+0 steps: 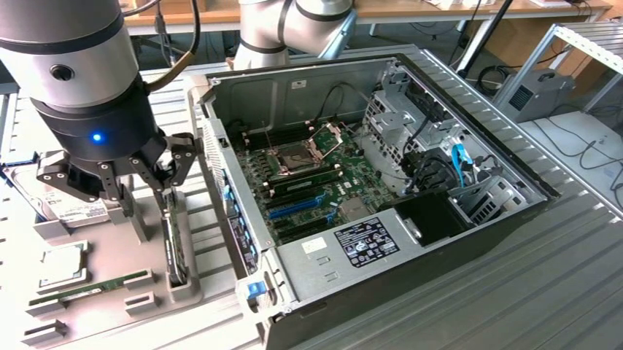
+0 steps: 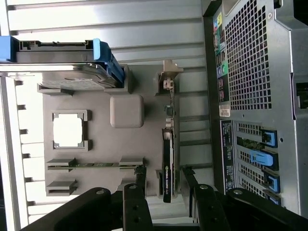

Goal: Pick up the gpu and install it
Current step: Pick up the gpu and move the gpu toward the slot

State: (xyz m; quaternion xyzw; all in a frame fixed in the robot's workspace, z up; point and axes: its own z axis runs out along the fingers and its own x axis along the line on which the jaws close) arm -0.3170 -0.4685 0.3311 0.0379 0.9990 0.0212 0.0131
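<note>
The gpu [image 1: 176, 244] stands on its edge in a slot of the grey holder tray [image 1: 146, 219], to the exterior view's left of the open computer case [image 1: 467, 219]. In the wrist view the gpu [image 2: 167, 166] appears edge-on, a thin dark card with a silver end bracket [image 2: 168, 79]. My gripper [image 1: 146, 191] hangs just above the card's upper end, open. In the wrist view the gripper [image 2: 164, 190] has one black finger [image 2: 138, 192] on each side of the card, with gaps between them and the card. Nothing is held.
On the tray lie a hard drive [image 2: 72, 79] in a blue caddy, a CPU [image 2: 67, 131] and a RAM stick [image 2: 91, 164]. The case lies on its side with the motherboard [image 1: 311, 182] and blue slots [image 1: 297, 208] exposed. Its rear panel [image 2: 260, 96] is close beside the tray.
</note>
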